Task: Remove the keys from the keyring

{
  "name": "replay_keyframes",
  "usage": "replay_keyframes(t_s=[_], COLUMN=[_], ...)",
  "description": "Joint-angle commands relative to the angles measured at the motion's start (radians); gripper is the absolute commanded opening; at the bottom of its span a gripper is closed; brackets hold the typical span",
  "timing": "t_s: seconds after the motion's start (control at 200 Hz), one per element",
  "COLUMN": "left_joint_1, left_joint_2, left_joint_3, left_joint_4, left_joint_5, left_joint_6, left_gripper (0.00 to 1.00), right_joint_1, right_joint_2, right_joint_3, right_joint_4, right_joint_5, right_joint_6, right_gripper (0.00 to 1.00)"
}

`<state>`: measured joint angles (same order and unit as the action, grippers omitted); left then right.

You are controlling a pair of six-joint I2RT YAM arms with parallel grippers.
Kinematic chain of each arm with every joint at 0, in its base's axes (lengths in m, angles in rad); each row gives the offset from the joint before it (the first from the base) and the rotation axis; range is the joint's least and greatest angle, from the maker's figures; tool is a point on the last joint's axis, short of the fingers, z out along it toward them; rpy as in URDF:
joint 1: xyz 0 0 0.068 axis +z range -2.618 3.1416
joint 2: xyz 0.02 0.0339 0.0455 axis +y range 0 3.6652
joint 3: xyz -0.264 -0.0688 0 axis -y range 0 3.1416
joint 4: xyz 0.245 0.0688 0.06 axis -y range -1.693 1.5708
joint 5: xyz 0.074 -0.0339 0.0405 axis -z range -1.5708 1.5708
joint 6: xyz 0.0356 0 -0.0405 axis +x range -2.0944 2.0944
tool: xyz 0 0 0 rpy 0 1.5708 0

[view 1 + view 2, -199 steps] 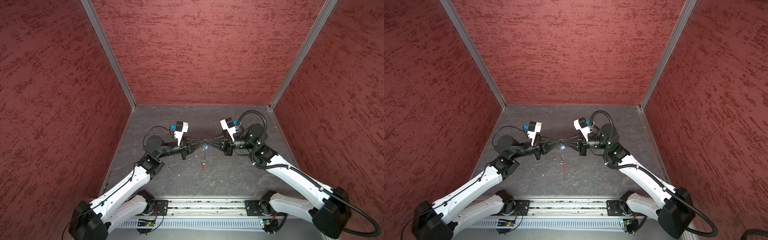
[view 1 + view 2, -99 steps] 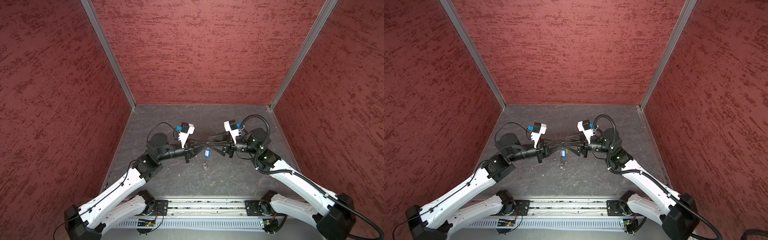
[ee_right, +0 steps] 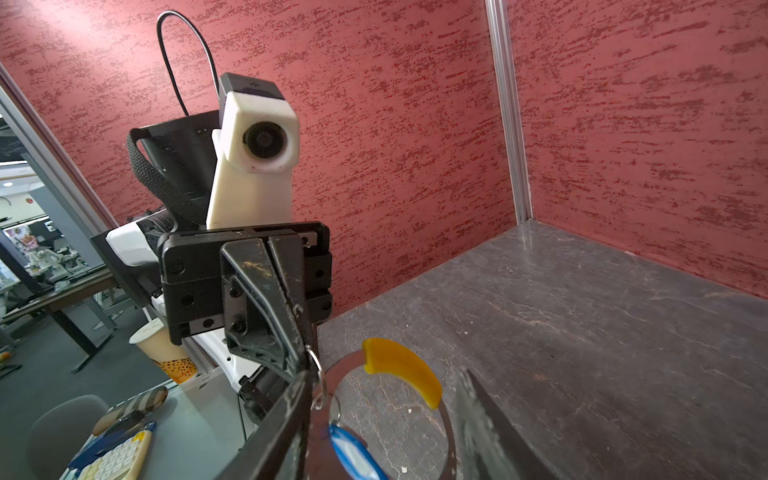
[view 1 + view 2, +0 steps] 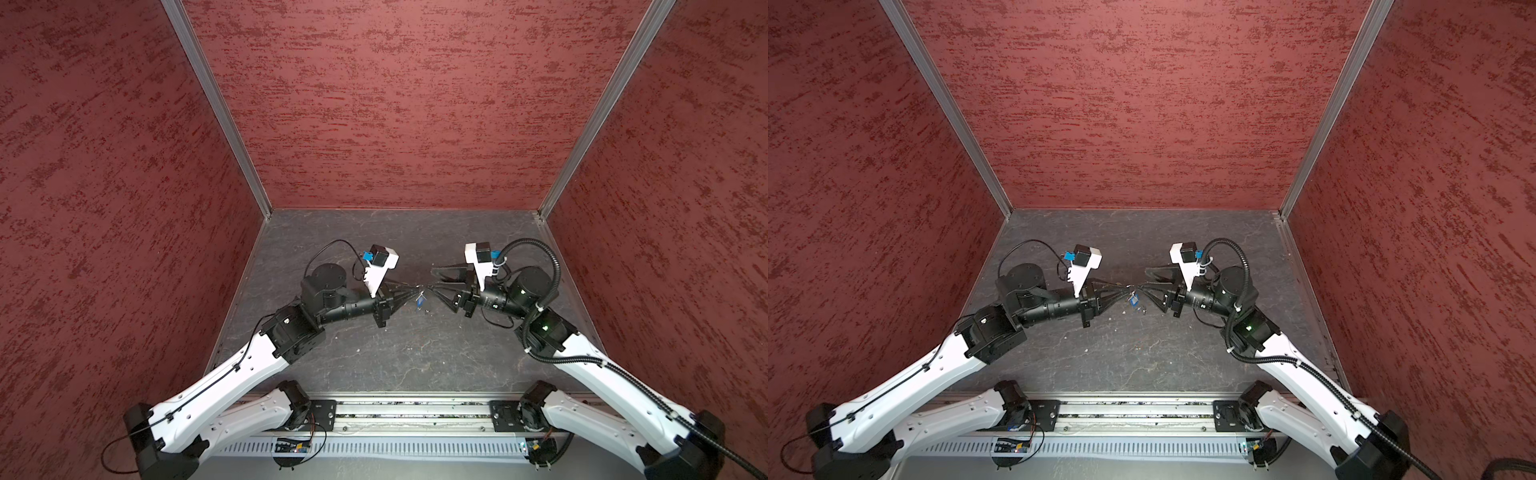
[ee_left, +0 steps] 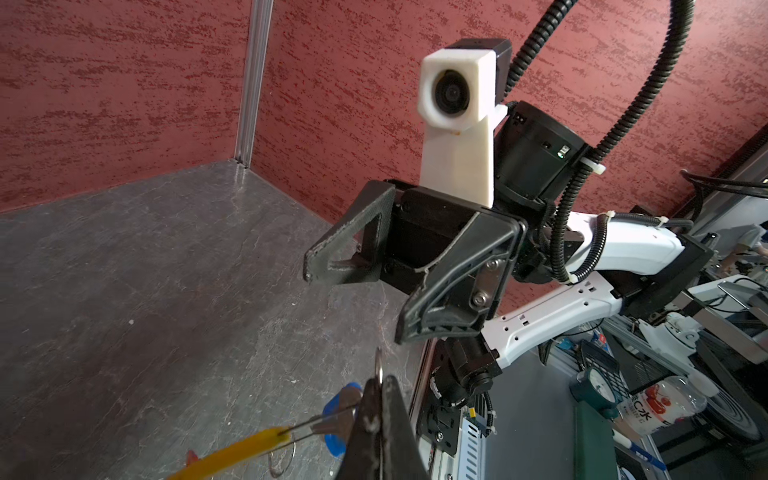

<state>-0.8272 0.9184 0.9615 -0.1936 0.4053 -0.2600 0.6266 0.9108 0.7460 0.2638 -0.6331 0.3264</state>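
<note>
In both top views my left gripper [image 4: 413,294] [image 4: 1126,291], closed tight, comes from 9 o'clock and my right gripper [image 4: 431,279] [image 4: 1143,279], about half spread, from 3 o'clock, and below their tips at 6 o'clock I see a blue rectangular plastic key tag [image 4: 421,300] [image 4: 1134,300] and a small silvery ring beside it. The right wrist view adds the large thin silvery wire keyring [image 3: 343,362] with its curved yellow plastic segment [image 3: 403,370], pinched at a small ring [image 3: 321,374] by the left gripper above the dark grey table [image 3: 582,332]. The left wrist view shows the right jaws holding nothing.
</note>
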Motion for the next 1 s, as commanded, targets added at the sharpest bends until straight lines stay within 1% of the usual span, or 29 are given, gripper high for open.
replay_keyframes(t_s=[0.0,0.245,0.461,0.546,0.691,0.867,0.997], left_joint_1=[-0.011,-0.017,-0.016,-0.016,-0.016,-0.016,-0.016], left_joint_2=[0.004,-0.001,-0.007,-0.003,0.015,0.019,0.021], left_joint_3=[0.035,0.027,0.019,0.024,0.048,0.048,0.045], left_joint_4=[-0.043,-0.041,-0.033,-0.045,-0.088,-0.087,-0.078], left_joint_5=[-0.046,-0.059,-0.046,-0.039,-0.029,-0.012,0.010], left_joint_6=[0.032,0.049,0.084,0.095,0.100,0.095,0.094], left_gripper=[0.00,0.00,0.00,0.00,0.00,0.00,0.00], right_joint_1=[0.004,0.004,0.004,0.006,0.013,0.018,0.027], right_joint_2=[-0.013,-0.017,0.028,0.047,0.049,0.057,0.084], right_joint_3=[-0.004,-0.011,0.033,0.041,0.045,0.059,0.076], right_joint_4=[-0.024,-0.024,-0.092,-0.080,-0.043,-0.028,-0.040], right_joint_5=[0.038,0.069,-0.074,-0.148,-0.214,-0.227,-0.233], right_joint_6=[-0.021,0.000,-0.028,-0.027,-0.029,-0.028,-0.036], right_gripper=[0.55,0.55,0.46,0.44,0.43,0.43,0.39])
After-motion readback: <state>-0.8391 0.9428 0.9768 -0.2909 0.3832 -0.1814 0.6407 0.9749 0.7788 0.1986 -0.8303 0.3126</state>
